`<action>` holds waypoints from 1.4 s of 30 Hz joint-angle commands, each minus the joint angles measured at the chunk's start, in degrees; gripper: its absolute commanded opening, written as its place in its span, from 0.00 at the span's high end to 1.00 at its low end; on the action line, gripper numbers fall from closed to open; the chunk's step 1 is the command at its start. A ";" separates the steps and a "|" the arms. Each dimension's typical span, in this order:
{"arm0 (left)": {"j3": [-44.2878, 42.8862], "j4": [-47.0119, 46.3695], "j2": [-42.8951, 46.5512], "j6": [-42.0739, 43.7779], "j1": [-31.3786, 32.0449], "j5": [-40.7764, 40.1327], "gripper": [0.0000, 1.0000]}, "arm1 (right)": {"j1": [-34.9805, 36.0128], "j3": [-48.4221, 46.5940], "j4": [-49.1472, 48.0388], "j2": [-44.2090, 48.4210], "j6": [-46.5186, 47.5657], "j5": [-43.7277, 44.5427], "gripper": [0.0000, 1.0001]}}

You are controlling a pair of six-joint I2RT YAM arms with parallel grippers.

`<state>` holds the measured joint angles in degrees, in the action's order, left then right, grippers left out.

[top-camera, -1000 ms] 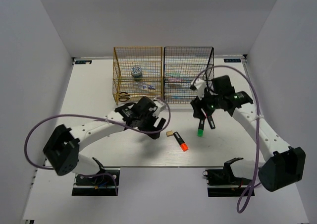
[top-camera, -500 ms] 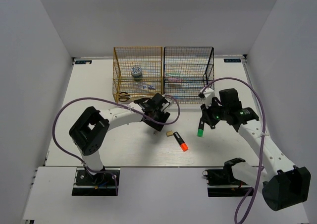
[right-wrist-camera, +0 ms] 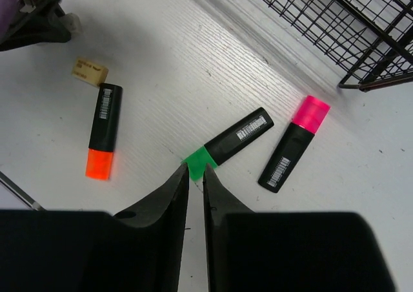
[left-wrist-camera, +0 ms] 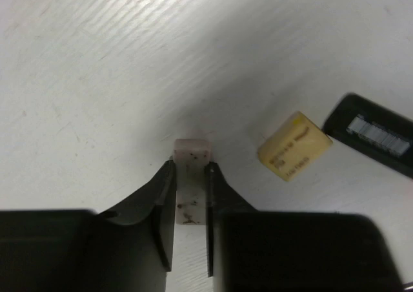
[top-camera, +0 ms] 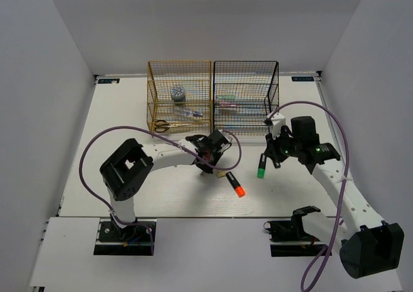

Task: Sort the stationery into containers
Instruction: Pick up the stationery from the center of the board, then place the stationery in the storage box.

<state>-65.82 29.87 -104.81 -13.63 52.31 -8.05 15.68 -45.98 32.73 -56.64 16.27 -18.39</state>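
Observation:
My left gripper [left-wrist-camera: 191, 169] is shut on a pale speckled grey eraser [left-wrist-camera: 192, 155] that rests on the white table. A tan eraser [left-wrist-camera: 295, 146] lies just right of it, beside the black-bodied orange highlighter [top-camera: 235, 184]. My right gripper [right-wrist-camera: 195, 169] has its jaws closed to a narrow gap, and the tips are empty, well above the green highlighter. That highlighter lies flat on the table. A pink highlighter [right-wrist-camera: 293, 143] lies just beyond it. In the top view the left gripper [top-camera: 208, 165] is low at mid-table and the right gripper [top-camera: 266, 152] is raised, right of centre.
The gold rack [top-camera: 179, 69] and the black rack [top-camera: 246, 67] stand side by side at the back. The gold one holds a tape roll [top-camera: 178, 93], a tube [top-camera: 188, 113] and scissors [top-camera: 161, 125]. Pastel highlighters [top-camera: 226, 101] lie in the black one. Purple cables loop above both arms.
The left arm swung right and its jaws closed from wide open onto the grey eraser. The right jaws closed and the arm shifted slightly right.

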 commanded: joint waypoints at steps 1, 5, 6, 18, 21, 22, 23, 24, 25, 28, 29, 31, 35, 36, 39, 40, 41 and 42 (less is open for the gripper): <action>-0.53 0.80 -1.44 -0.52 0.42 -3.20 0.81 | -0.91 0.45 -2.06 1.71 -1.33 -1.73 0.82; -0.89 2.47 0.83 -1.05 0.33 -3.11 1.00 | -1.71 0.54 -2.06 2.06 -1.07 -1.21 0.72; -2.02 3.09 1.62 -1.14 0.42 -2.76 1.00 | -1.71 0.54 -1.88 2.06 -0.28 -1.03 0.54; -46.74 13.38 -4.85 5.02 -10.38 13.66 1.00 | -2.59 0.98 1.64 2.06 3.68 -5.34 0.90; -58.35 11.81 -11.62 3.44 -13.11 15.78 1.00 | -2.59 1.24 1.46 2.06 3.59 -5.60 0.89; -60.28 10.75 -13.12 3.43 -13.72 17.27 1.00 | -2.50 1.15 1.46 2.24 3.68 -5.69 0.89; -59.60 9.08 -13.40 3.26 -14.17 17.46 1.00 | -2.76 1.41 1.37 2.32 3.68 -5.60 0.89; -56.81 2.89 -13.22 2.82 -14.52 17.81 1.00 | -2.85 1.42 0.94 2.50 3.68 -5.60 0.89; -53.04 0.31 -12.53 1.34 -14.78 18.94 1.00 | -2.85 1.59 1.02 2.41 3.59 -5.69 0.89; -42.41 -14.45 -9.98 -1.91 -15.57 20.10 1.00 | -2.94 1.85 0.76 2.33 3.59 -6.30 0.89; -41.24 -18.84 -9.88 -2.62 -15.84 20.10 1.00 | -2.94 2.03 0.67 2.33 3.59 -6.39 0.89; -40.00 -23.61 -10.67 -4.21 -15.93 20.45 1.00 | -2.85 2.38 0.40 2.24 3.59 -6.31 0.89; -44.04 -22.58 -13.57 -4.74 -15.93 20.45 1.00 | -2.94 2.47 0.14 2.24 3.86 -6.66 0.89; -44.30 -22.66 -14.44 -4.74 -16.01 20.45 1.00 | -2.85 2.64 0.23 2.15 3.94 -6.83 0.89; -43.34 -23.80 -14.28 -6.41 -16.28 21.06 1.00 | -2.94 2.65 0.05 2.41 3.94 -6.92 0.89; -42.38 -24.59 -14.02 -7.54 -16.80 21.58 1.00 | -3.11 2.56 0.14 2.33 3.94 -6.92 0.89; -42.02 -25.20 -13.75 -8.51 -16.98 22.20 1.00 | -2.94 2.65 0.14 2.33 4.12 -6.83 0.89; -41.76 -25.91 -13.66 -8.96 -17.33 22.55 1.00 | -3.11 2.73 0.14 2.33 4.12 -6.83 0.89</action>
<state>-107.61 7.88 -120.66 -19.68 36.01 12.25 12.88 -43.31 34.11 -55.11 19.90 -24.18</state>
